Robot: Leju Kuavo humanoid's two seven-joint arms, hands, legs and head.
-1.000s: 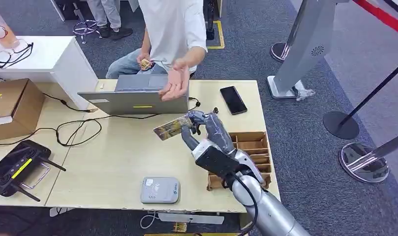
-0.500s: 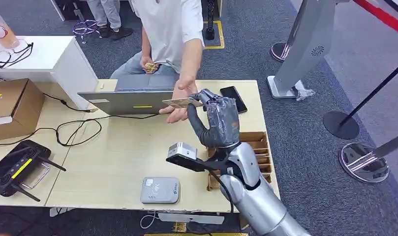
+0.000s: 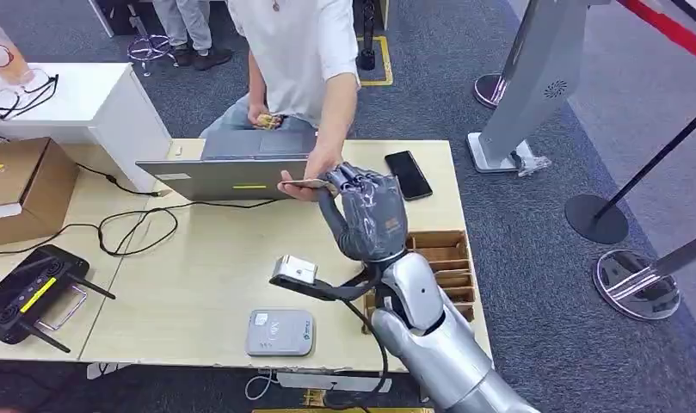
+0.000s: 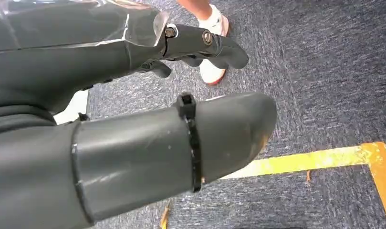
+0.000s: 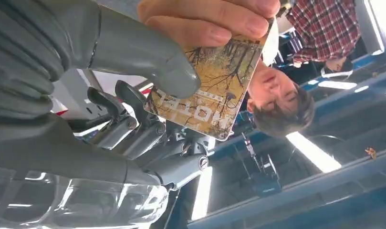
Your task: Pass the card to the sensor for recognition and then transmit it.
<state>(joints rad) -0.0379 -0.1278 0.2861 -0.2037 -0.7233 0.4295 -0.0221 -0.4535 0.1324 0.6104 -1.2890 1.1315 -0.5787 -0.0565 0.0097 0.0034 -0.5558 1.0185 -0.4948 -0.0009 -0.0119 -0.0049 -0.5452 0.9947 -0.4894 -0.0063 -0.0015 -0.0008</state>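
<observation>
Since a moment ago, our right hand point(image 3: 366, 211) has carried the card point(image 5: 212, 88) into the person's hand point(image 3: 305, 178); both now pinch it above the laptop point(image 3: 232, 179). Thin, stiff, probably slippery, it seems best held by its edges. Our left hand point(image 4: 133, 119) hangs, open and empty.

Reader point(image 3: 280, 332) at near table point(image 3: 206, 267) edge; laptop point(image 3: 232, 176) behind; phone point(image 3: 408, 175) right

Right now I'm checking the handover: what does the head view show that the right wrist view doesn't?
Head view alone: the table, the grey card reader, the laptop, the phone and the wooden tray.
Right wrist view alone: the card's printed face, with the thumb pressed on it.
Both: the right hand holds the card while a person's hand grips it too.
</observation>
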